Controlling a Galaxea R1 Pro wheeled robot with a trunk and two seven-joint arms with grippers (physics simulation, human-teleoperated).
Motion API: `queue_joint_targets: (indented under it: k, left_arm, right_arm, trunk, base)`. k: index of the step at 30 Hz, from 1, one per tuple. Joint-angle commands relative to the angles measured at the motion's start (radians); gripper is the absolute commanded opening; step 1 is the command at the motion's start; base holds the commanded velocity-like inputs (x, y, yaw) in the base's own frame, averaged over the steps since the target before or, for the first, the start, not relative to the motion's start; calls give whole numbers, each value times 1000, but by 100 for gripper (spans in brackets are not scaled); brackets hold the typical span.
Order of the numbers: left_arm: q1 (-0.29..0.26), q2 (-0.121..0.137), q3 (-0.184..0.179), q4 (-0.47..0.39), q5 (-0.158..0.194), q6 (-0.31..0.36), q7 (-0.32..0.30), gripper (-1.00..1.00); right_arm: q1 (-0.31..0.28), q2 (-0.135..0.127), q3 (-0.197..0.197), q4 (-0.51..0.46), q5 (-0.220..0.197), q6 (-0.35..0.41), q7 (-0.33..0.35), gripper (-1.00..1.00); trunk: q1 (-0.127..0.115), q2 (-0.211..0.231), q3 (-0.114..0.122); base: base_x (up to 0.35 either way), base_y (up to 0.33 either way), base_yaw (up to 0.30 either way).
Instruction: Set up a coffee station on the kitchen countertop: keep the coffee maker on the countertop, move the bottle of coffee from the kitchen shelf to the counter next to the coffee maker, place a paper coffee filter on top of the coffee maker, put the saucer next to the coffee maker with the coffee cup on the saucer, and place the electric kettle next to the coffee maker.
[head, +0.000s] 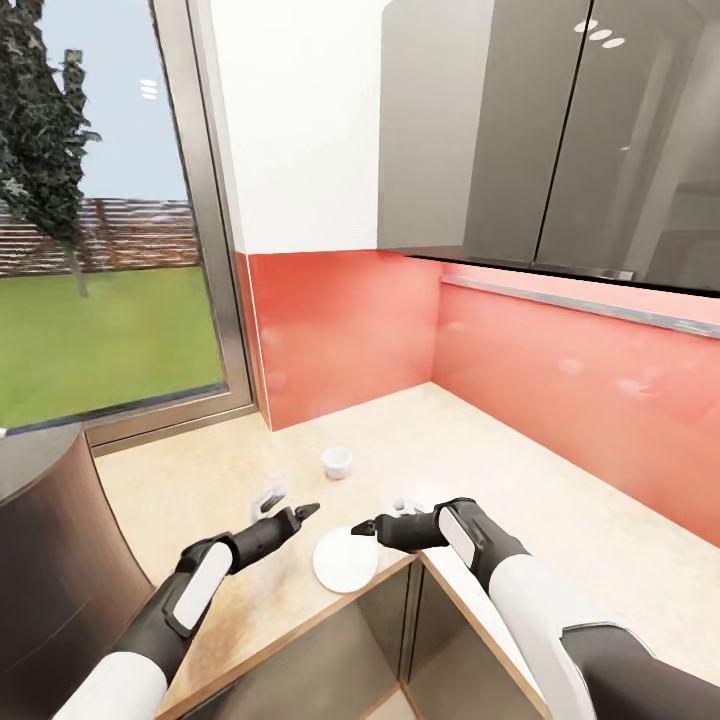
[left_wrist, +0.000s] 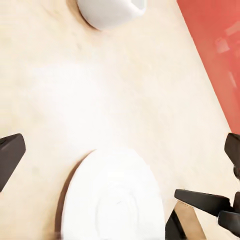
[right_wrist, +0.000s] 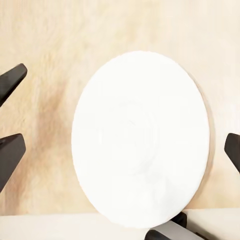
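Hovering low over the countertop, the left gripper hangs with its fingers spread and empty just left of the saucer, which lies flat at the near inner corner edge. Farther back stands the cup, well apart from the plate; on the right, the right gripper also hangs released, its tips over the saucer's rim. Judging by this, the saucer-and-cup step is in hand, and next a gripper must close on one of them.

Open kitchen countertop all around saucer and coffee cup, red walls well behind.
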Motion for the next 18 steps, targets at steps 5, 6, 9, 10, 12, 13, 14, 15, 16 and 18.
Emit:
queue_joint_targets:
  k: [5, 6, 9, 10, 12, 13, 14, 15, 16, 18]
  left_arm:
    - [30, -3, -2, 0, 24, -15, -2, 100]
    - [31, -4, -2, 0, 31, -16, -2, 100]
    - [41, -5, -2, 0, 73, -18, -6, 100]
    - [47, -7, -3, 1, 88, -19, -13, 100]
    - [51, -8, -3, 1, 91, -19, -14, 100]
    - [55, -8, -3, 1, 92, -19, -14, 100]
    - [57, -8, -3, 1, 92, -19, -14, 100]
    - [61, -8, -4, 1, 93, -19, -15, 100]
    - [62, -8, -4, 1, 93, -19, -15, 100]
    - [64, -14, -4, 1, 94, -19, -15, 100]
  right_arm:
    - [0, -1, 6, 5, -9, 5, -3, 100]
    - [0, -1, 6, 7, -9, 5, -3, 100]
    - [0, -1, 6, 11, -9, 5, -3, 100]
    - [1, -1, 6, 17, -9, 5, 13, 100]
    - [1, -2, 6, 33, -8, 5, 42, 100]
    - [1, -2, 6, 43, -8, 5, 54, 100]
    - [1, -2, 6, 50, -8, 5, 62, 100]
    - [1, -2, 6, 59, -7, 5, 72, 100]
    - [1, -2, 6, 61, -6, 5, 74, 100]
    - [1, -2, 6, 65, -6, 5, 76, 100]
  trunk:
    - [1, -2, -2]
    - [1, -2, -2]
    - [1, -2, -2]
    - [1, -2, -2]
    - [1, -2, -2]
    - [1, -2, -2]
    - [1, -2, -2]
    - [1, -2, -2]
    - [1, -2, -2]
    - [1, -2, -2]
  base:
    - [0, 0, 0]
    - [0, 0, 0]
    - [0, 0, 0]
    - [0, 0, 0]
    - [0, 0, 0]
    - [0, 0, 0]
    - [0, 0, 0]
    - [0, 0, 0]
    - [0, 0, 0]
    - [0, 0, 0]
